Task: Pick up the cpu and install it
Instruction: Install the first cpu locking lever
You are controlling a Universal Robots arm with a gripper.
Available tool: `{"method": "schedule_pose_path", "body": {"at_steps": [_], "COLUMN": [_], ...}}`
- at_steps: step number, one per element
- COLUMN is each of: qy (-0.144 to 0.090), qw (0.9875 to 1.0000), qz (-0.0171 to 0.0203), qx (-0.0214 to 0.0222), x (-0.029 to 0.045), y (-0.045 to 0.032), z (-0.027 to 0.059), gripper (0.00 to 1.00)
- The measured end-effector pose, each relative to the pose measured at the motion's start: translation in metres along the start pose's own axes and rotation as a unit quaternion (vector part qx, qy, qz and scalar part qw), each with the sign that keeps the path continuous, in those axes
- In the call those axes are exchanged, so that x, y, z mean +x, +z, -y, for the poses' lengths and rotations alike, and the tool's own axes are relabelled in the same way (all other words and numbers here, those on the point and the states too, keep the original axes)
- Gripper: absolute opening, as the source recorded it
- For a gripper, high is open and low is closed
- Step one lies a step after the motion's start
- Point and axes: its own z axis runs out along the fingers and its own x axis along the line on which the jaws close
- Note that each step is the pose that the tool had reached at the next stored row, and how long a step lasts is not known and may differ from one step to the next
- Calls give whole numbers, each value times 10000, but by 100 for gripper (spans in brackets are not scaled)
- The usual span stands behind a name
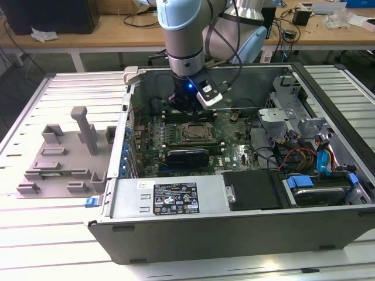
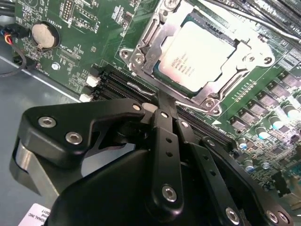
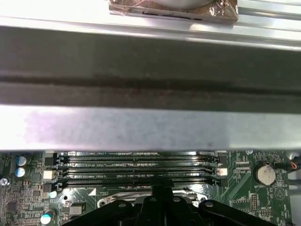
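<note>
In the exterior view my end effector (image 1: 192, 104) hangs low inside the open computer case (image 1: 234, 228) over the socket (image 1: 196, 132). In the second wrist view the cpu (image 2: 197, 57) lies seated in that socket's metal frame; my fingers (image 2: 162, 106) meet, holding nothing. In the first wrist view, the memory slots (image 3: 136, 167) lie below the case wall.

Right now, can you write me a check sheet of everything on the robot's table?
Surface: white slatted table.
Job's things: silvery-white square cpu lies in the metal-framed socket on the green motherboard, inside the open grey computer case.
Clutter: grey plastic tray with moulded blocks at the exterior view's left.
Grippers: black gripper hangs above the socket; its jaws look shut, holding nothing.
Cables: orange, red and blue wires in the case.
Surroundings: wooden desk behind.
</note>
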Motion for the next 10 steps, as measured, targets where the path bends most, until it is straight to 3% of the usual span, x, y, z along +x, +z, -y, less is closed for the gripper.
{"method": "schedule_pose_path", "body": {"at_steps": [2, 6, 10], "qy": [8, 376, 525], "qw": [10000, 9993, 9986], "qz": [2, 55, 76], "qx": [0, 54, 77], "x": [0, 1, 19], "y": [1, 4, 3], "z": [0, 0, -8], "gripper": [11, 11, 11]}}
